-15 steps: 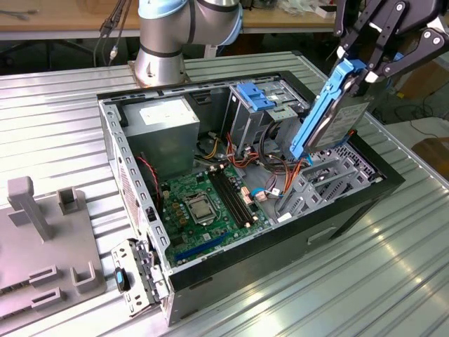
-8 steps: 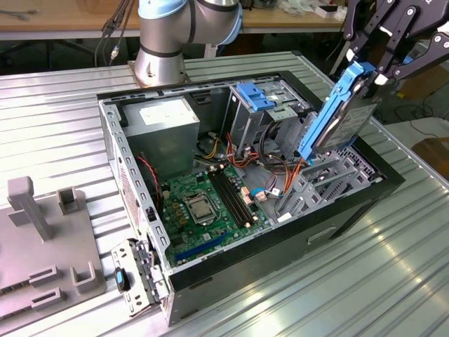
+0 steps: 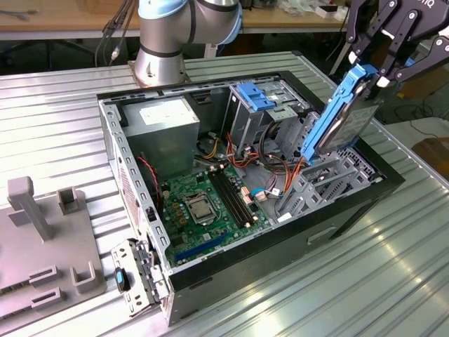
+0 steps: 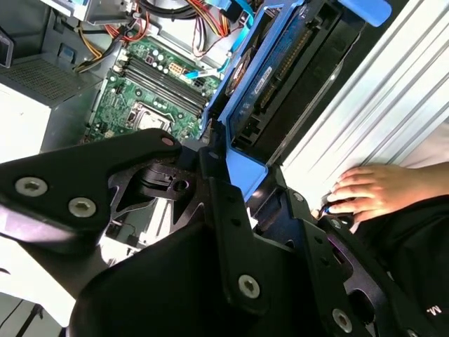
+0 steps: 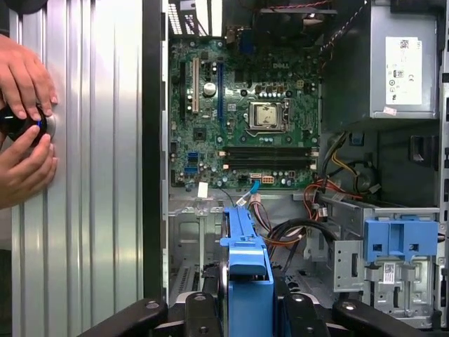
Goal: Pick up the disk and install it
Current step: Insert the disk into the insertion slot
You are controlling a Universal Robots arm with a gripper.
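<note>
- The disk (image 3: 347, 119) hangs steeply tilted over the end of the computer case (image 3: 116, 158) on the exterior view's right. Its upper end is raised and its lower end dips toward a grey drive bay (image 3: 316, 184); whether they touch cannot be told.
- The end effector (image 3: 382, 69) is clamped on the disk's upper end, black fingers on the blue rails.
- The case lies open on its side. Inside are a green circuit board (image 3: 203, 200), a grey power supply (image 3: 167, 130), a metal drive cage (image 3: 256, 116) topped with blue clips (image 3: 254, 97), and loose orange and red cables (image 3: 284, 172).
- The case sits on a ribbed metal worktop (image 3: 393, 274), with a grey fixture (image 3: 49, 239) well apart from it at the exterior view's left.
- In the first wrist view, a person's hands (image 5: 21, 77) hold a small dark object against the worktop beside the case.
</note>
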